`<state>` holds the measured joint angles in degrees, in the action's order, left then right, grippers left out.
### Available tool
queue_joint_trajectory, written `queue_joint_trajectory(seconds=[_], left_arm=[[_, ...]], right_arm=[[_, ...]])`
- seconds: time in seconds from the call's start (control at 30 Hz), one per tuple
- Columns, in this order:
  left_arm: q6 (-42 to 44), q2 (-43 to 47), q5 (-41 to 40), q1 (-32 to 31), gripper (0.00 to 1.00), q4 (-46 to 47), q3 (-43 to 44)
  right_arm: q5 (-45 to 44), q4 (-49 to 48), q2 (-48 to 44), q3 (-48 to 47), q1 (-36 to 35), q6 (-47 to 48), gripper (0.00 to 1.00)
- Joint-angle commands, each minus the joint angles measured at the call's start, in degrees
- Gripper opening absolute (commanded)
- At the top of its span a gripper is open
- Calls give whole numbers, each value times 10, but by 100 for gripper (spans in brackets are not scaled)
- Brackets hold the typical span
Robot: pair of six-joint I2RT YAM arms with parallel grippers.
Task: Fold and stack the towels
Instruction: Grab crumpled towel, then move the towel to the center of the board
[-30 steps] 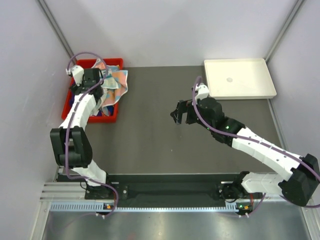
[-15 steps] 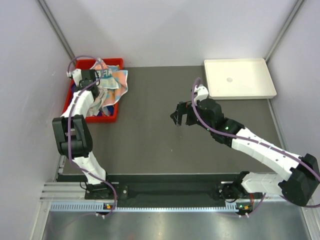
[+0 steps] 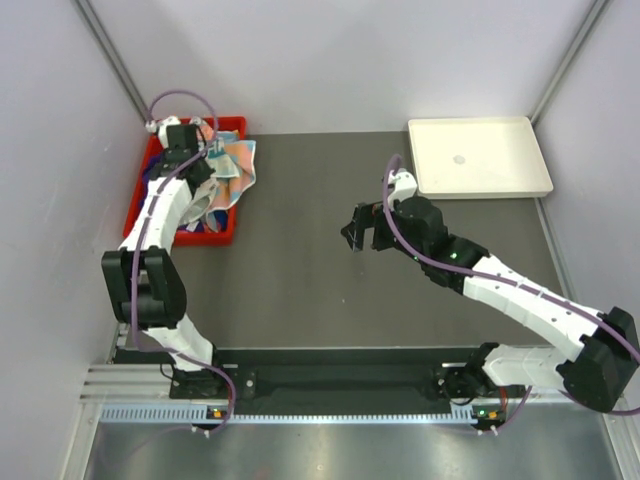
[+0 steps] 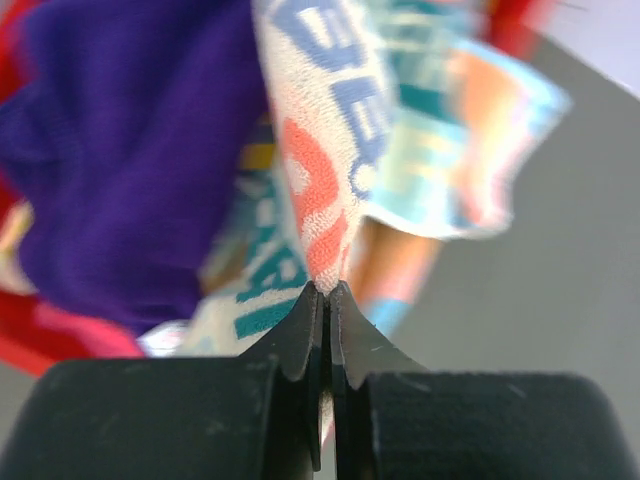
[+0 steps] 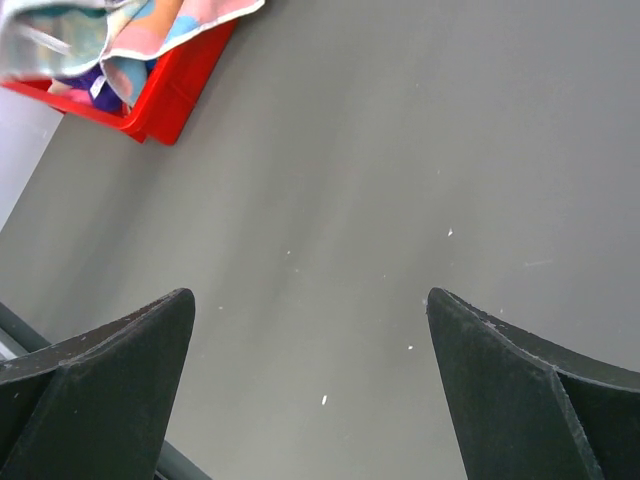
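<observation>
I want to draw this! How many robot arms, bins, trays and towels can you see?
Robot arms: 2 (left arm, right arm)
Red bin: 1
White tray: 1
Towels I can tell apart: 3 (lettered towel, purple towel, peach-and-aqua towel)
Total: 7

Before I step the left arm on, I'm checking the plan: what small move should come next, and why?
Probably lift the left pincer straight up: it is shut on a fold of the lettered towel, which rises from inside the red bin beside the purple towel.

Big blue, orange and teal letters are showing on the printed towel (image 4: pixel 330 170) in the left wrist view, but folds and blur are making every word unreadable.
</observation>
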<state>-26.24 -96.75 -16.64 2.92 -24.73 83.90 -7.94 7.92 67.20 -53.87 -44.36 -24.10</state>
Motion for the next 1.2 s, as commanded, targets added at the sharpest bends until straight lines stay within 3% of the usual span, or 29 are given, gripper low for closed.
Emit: queue_joint_trajectory(seconds=[0.0,0.3,0.67,0.93,1.17], left_arm=[[40,37,41,-61,0,-25,56],[62,52,80,-213,0,-74,79],[-14,117,120,-448,0,-5,-103],[-67,122,154,-628,0,30,-140],[-113,135,259,-685,0,50,-195]], right_arm=[[-15,0,8,-51,9,10,100],[-66,39,2,-89,27,28,100],[-66,82,-10,-78,136,12,100],[-56,78,4,-66,160,3,100],[-41,58,33,-58,183,3,100]])
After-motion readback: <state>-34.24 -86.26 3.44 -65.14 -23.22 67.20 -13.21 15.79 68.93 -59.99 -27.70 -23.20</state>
